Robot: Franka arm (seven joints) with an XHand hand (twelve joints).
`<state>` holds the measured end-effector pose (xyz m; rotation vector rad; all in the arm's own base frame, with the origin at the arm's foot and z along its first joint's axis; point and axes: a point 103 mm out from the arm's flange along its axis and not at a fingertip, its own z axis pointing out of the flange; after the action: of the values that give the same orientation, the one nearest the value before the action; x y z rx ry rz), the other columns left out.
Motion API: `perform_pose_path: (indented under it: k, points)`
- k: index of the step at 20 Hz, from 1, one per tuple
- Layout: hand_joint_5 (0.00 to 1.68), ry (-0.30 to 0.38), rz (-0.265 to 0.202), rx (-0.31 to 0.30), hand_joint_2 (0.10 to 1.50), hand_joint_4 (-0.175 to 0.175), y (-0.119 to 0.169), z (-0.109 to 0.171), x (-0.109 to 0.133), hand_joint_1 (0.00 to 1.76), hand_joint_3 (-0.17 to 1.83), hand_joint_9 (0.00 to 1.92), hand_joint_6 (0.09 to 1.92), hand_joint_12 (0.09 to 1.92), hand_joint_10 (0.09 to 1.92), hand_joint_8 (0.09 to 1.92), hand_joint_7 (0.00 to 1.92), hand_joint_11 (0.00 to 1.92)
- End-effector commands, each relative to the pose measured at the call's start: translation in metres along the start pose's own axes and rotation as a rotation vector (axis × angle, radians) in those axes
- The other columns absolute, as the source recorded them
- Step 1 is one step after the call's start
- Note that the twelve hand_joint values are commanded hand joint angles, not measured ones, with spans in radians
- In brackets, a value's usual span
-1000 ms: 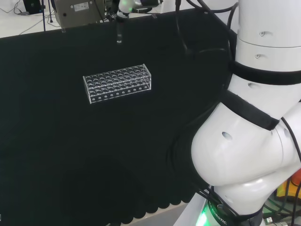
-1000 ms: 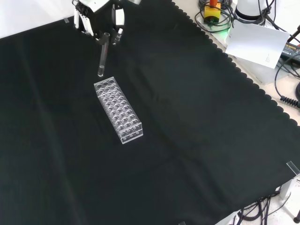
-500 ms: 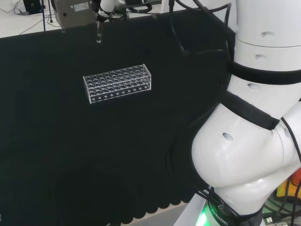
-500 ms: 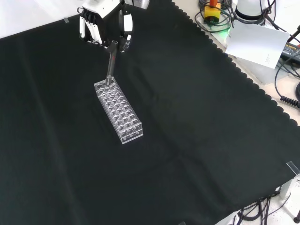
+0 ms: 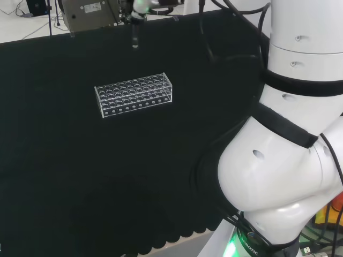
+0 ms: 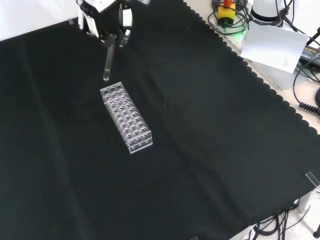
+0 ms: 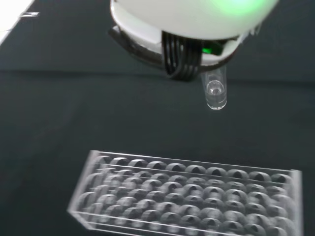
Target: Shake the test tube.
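Fingers (image 6: 125,22) apparently clamped on test tube (image 6: 108,61), held above unlabelled clear rack (image 6: 126,117).

Head view: behind and above arm base, looking over worktop (image 5: 80,176). Front view: opposite, looking down. Wrist view: close. All share clear rack (image 5: 134,94).

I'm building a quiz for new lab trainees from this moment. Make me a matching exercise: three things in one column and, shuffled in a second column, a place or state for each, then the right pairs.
Things:
1. test tube
2. rack
3. hand

Places or states:
A. stands on the black cloth, its wells showing no tubes
B. at the front view's top, fingers closed on glass
C. hangs in the air above the cloth, clear of the rack

Pairs: 1-C, 2-A, 3-B
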<state>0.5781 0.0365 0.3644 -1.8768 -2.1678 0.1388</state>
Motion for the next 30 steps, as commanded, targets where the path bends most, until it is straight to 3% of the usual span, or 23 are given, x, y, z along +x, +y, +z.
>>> perform_pose_path:
  k: [1, 6, 9, 15, 20, 23, 24, 25, 30]
  points:
    - [1.33, -0.039, 0.205, 0.002, 0.59, -0.175, -0.022, -0.006, -0.086, 1.43, 0.69, 1.5, 0.53, 1.19, 0.09, 0.72, 1.41, 0.9]
    - [1.33, -0.099, 0.303, 0.019, 0.59, -0.175, -0.039, -0.013, -0.13, 1.43, 0.69, 1.5, 0.53, 1.19, 0.09, 0.72, 1.41, 0.9]
    - [1.33, -0.099, 0.3, 0.023, 0.59, -0.175, -0.04, -0.011, -0.13, 1.43, 0.69, 1.5, 0.53, 1.19, 0.09, 0.72, 1.41, 0.91]
    - [1.33, -0.052, 0.202, 0.041, 0.59, -0.175, -0.023, 0.004, -0.086, 1.43, 0.69, 1.5, 0.53, 1.18, 0.09, 0.72, 1.41, 0.91]
    - [1.33, 0.044, 0.087, 0.055, 0.59, -0.175, -0.006, 0.01, -0.037, 1.43, 0.69, 1.5, 0.53, 1.18, 0.09, 0.72, 1.41, 0.91]
    - [1.33, 0.068, 0.023, 0.065, 0.59, -0.175, 0.0, 0.011, -0.012, 1.43, 0.69, 1.5, 0.53, 1.18, 0.09, 0.72, 1.41, 0.9]
    - [1.33, 0.084, -0.081, 0.073, 0.59, -0.175, 0.005, 0.009, 0.024, 1.43, 0.69, 1.5, 0.53, 1.18, 0.09, 0.72, 1.41, 0.9]
    - [1.33, 0.088, -0.113, 0.076, 0.59, -0.175, 0.006, 0.008, 0.035, 1.43, 0.69, 1.5, 0.53, 1.18, 0.09, 0.72, 1.41, 0.9]
    - [1.33, 0.051, -0.085, 0.067, 0.59, -0.175, 0.01, 0.006, 0.028, 1.43, 0.7, 1.5, 0.53, 1.18, 0.09, 0.72, 1.41, 0.9]
